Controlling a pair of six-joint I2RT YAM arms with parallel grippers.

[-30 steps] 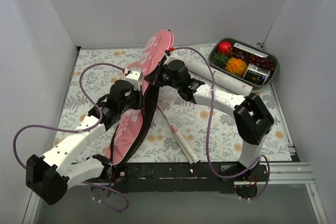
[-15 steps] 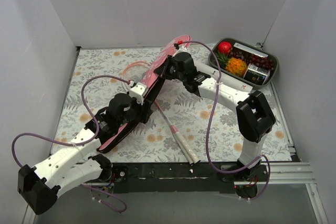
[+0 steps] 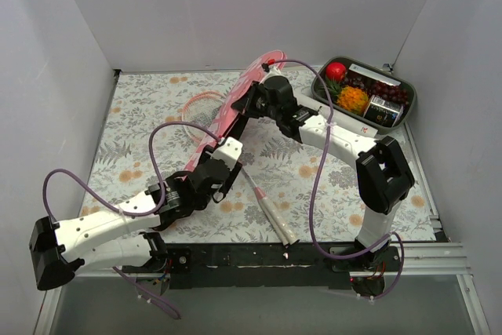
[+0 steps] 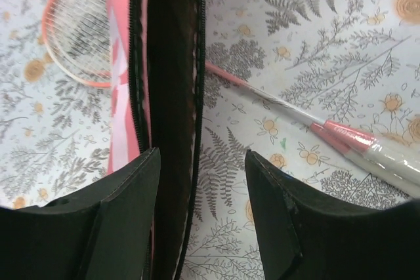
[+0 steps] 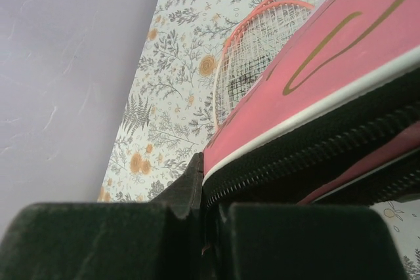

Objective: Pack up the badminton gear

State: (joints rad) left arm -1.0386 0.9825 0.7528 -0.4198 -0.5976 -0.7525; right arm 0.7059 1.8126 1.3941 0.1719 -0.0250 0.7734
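Note:
The pink racket-shaped bag (image 3: 223,119) with black zip trim slants from the far middle down toward the mat. My right gripper (image 3: 246,103) is shut on its zipped edge (image 5: 308,142), as the right wrist view (image 5: 210,209) shows. My left gripper (image 3: 226,164) is open (image 4: 202,181) over the bag's lower end; the bag's black edge (image 4: 172,96) runs between the jaws, nearer the left finger. The pink-framed racket's head (image 3: 196,109) lies left of the bag (image 4: 75,27), and its white handle (image 3: 276,216) lies at the near middle. The long white tube (image 3: 353,121) is partly behind my right arm. The shuttlecock is out of view.
A grey tray (image 3: 320,84) with colourful fruit stands at the far right. White walls close in the left, back and right. The flowered mat (image 3: 133,115) covers the table. Purple cables loop over both arms.
The bag is still held up but slants more to the right. My left gripper has let go of it and moved right and nearer. My right gripper carried the bag's top to the right.

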